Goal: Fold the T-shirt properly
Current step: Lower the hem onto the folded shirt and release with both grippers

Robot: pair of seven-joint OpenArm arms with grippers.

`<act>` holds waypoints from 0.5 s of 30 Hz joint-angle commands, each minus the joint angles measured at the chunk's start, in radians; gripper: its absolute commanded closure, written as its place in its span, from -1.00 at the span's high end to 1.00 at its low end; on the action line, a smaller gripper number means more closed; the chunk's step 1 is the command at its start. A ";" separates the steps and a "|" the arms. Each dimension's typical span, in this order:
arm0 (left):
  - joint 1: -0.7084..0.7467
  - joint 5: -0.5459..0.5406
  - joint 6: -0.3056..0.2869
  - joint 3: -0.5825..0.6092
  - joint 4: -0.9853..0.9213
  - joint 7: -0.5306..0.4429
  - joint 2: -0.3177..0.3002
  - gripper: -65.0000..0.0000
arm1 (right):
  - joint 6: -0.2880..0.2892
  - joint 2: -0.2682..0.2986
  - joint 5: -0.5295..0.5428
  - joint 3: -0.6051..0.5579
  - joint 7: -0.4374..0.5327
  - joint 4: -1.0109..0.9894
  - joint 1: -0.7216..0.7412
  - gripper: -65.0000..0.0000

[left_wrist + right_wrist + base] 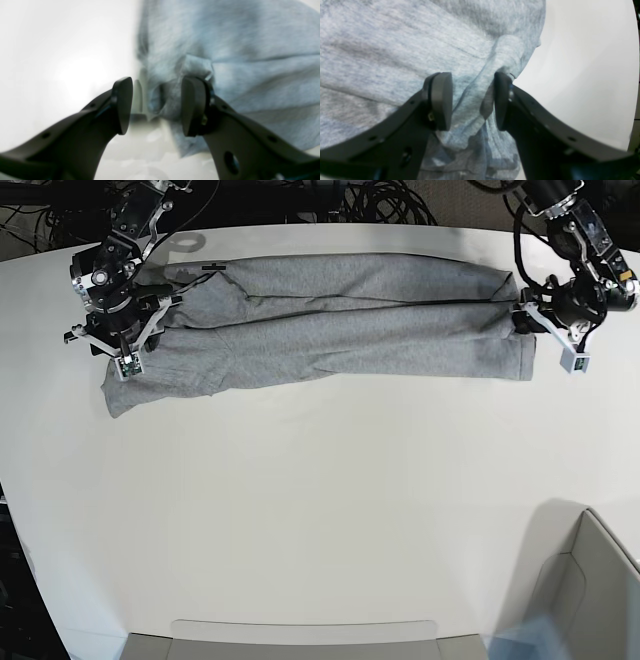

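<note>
The heather-grey T-shirt (330,330) lies along the far side of the white table (320,500), gathered into a long band with its plain side up. At the band's right end is my left gripper (527,320). In the left wrist view, the left gripper (157,106) stands open astride the bunched edge of the T-shirt (225,50), one pad against the cloth. My right gripper (128,330) is at the left end. In the right wrist view, the right gripper (471,100) stands open with a fold of the T-shirt (395,45) between its pads.
A grey box (590,580) stands at the near right corner. A flat grey tray edge (300,635) runs along the front. Dark cables (370,200) lie beyond the table's far edge.
</note>
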 commanded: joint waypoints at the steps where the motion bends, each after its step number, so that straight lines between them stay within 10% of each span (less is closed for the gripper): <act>1: -0.008 -0.010 -0.001 0.000 0.018 -0.010 -0.023 -0.03 | 0.015 0.007 0.008 -0.001 0.019 0.016 0.009 -0.17; 15: -0.007 -0.001 -0.001 0.198 -0.337 -0.081 -0.004 -0.03 | 0.015 0.009 0.008 -0.001 0.019 0.016 0.008 -0.17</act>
